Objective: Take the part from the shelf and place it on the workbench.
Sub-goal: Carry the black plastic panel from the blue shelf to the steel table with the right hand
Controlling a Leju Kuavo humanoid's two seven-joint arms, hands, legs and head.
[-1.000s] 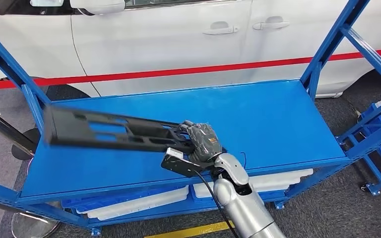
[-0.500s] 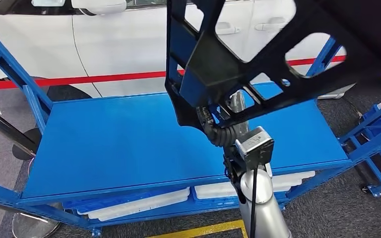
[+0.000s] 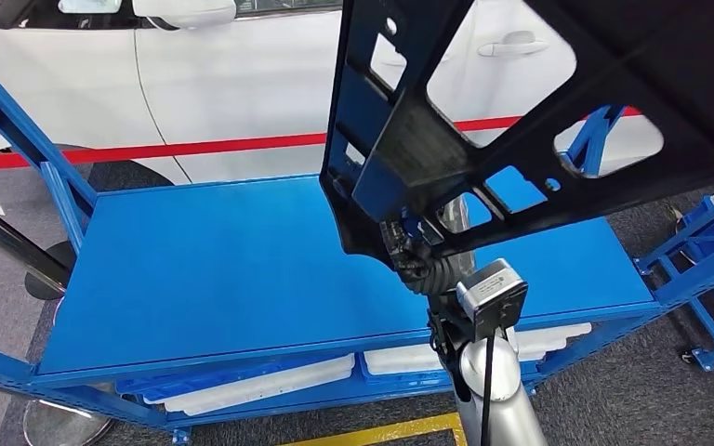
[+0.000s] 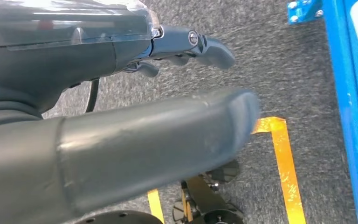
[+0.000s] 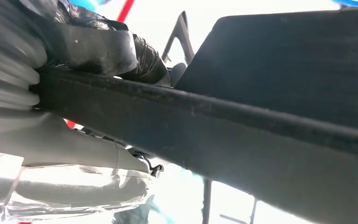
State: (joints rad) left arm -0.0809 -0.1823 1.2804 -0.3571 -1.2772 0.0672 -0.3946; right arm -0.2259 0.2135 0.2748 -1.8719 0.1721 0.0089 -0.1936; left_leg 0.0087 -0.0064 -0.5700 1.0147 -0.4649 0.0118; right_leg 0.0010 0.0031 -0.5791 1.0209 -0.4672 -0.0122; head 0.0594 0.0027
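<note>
So the left hand (image 4: 135, 116) hangs down beside the body over grey carpet and yellow floor tape, thumb and dark fingers spread apart with nothing in them.

Going right, the long blue metal shelf deck (image 3: 204, 269) sits bare below and ahead of the right hand, with the white car (image 3: 242, 84) behind it.

Then the main thing: the big flat black plastic panel with cut-out windows and ribs (image 3: 521, 121) is up in the air, lifted off the shelf, rising up and off to the right from the right hand (image 3: 418, 255), which is clamped on its lower edge. In the right wrist view the thumb and fingers (image 5: 102, 49) wrap over a thin rim of that panel.

My guess on handling: stiff moulded plastic, probably light for its size, but long and awkward, so it'll lever hard against a one-end grip (any swing gets amplified at the far end). The smooth rim looks slippery. Gripping nearer the middle, or around a rib beside a cut-out, would be steadier.

Compared with a second ago: the panel lay nearly flat just above the deck, stretching away to the left of the hand. Half a second ago it was already swung up close to the camera, and now it's tipped a bit further right, with the wrist slightly further right too.
</note>
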